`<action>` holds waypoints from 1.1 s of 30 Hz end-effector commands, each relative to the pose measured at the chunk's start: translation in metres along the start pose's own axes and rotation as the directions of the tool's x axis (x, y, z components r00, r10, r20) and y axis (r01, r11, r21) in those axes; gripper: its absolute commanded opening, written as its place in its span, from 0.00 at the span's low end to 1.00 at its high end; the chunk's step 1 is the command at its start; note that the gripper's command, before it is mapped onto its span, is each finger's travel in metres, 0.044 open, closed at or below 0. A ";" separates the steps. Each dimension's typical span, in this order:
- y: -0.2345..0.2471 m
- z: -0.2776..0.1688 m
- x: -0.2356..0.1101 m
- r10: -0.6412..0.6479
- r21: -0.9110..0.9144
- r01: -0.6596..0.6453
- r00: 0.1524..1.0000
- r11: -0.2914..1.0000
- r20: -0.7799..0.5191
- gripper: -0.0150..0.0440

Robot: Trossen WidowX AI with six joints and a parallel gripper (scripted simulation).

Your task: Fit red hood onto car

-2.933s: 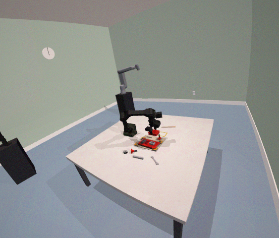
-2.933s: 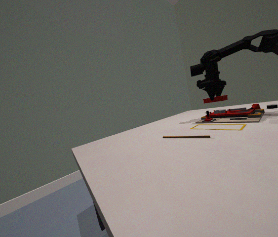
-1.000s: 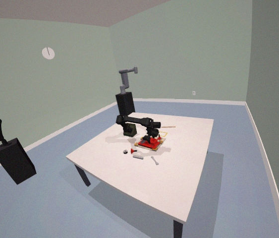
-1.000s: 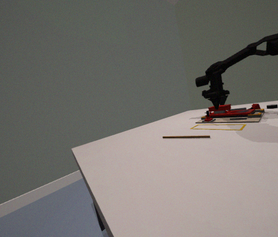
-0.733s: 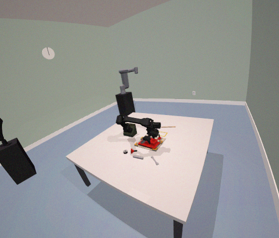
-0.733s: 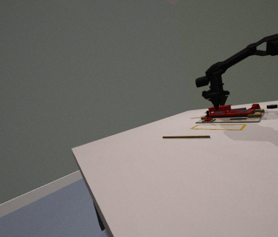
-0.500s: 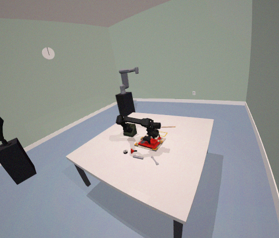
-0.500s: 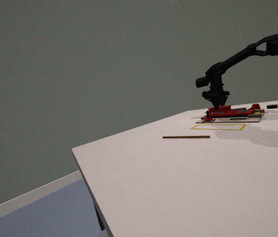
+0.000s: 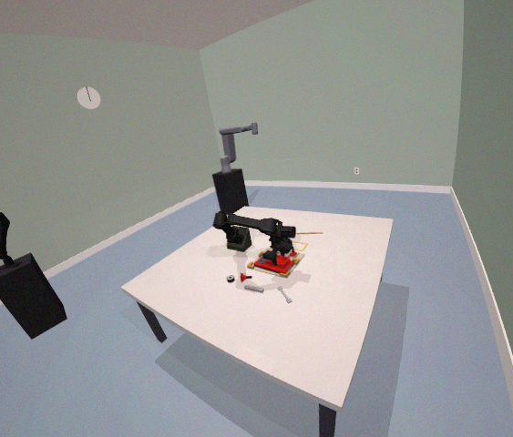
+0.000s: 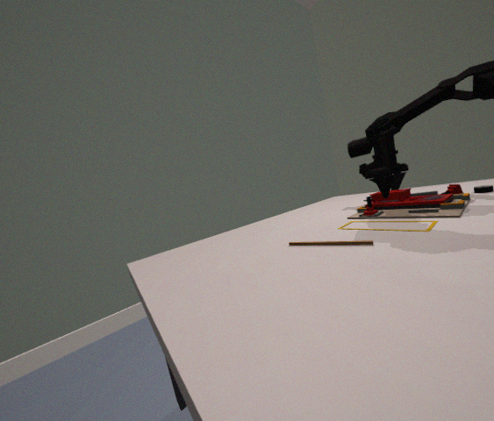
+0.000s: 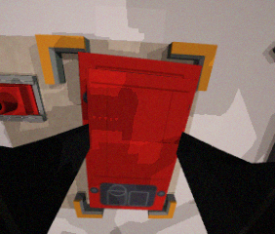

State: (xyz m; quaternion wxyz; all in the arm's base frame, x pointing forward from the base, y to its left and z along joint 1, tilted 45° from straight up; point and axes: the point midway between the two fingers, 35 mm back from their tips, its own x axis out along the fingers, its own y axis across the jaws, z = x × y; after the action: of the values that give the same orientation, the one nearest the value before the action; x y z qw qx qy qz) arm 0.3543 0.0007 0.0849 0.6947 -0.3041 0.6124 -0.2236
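Observation:
The red hood [image 11: 128,112] [image 10: 396,195] [image 9: 281,259] rests on the red car chassis [image 11: 142,60] [image 10: 425,199] [image 9: 268,267], which lies in the beige jig [image 11: 11,56] [image 10: 401,213] with orange corner brackets [image 11: 50,41]. My gripper [image 11: 135,131] [image 10: 385,192] [image 9: 272,256] points straight down and is shut on the hood, one finger on each long side. The hood covers the engine and the pegs, so I cannot see them. I cannot tell whether the hood sits fully flat on the deck. A grey panel [image 11: 128,196] shows at the chassis's near end.
A red block in a grey holder [image 11: 18,97] [image 10: 370,210] sits on the jig's edge. A yellow outlined rectangle [image 10: 383,229] [image 9: 301,242] and a wooden stick [image 10: 331,243] [image 9: 310,232] lie beyond the jig. A black wheel [image 10: 483,188] [image 9: 230,279], grey bar [image 9: 253,288] and wrench [image 9: 284,294] lie nearby.

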 end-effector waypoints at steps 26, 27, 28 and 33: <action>0.000 0.000 0.002 -0.001 0.000 0.001 1.000 1.000 0.000 0.97; 0.000 0.000 0.002 -0.001 0.000 0.001 1.000 1.000 0.000 1.00; 0.000 0.000 0.002 -0.001 0.000 0.001 1.000 1.000 0.000 1.00; 0.001 0.002 -0.022 -0.001 0.000 0.001 1.000 1.000 -0.001 1.00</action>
State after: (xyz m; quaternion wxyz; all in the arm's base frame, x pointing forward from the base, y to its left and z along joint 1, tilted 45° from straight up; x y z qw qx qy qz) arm 0.3528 0.0053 0.0911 0.6911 -0.3053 0.6150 -0.2260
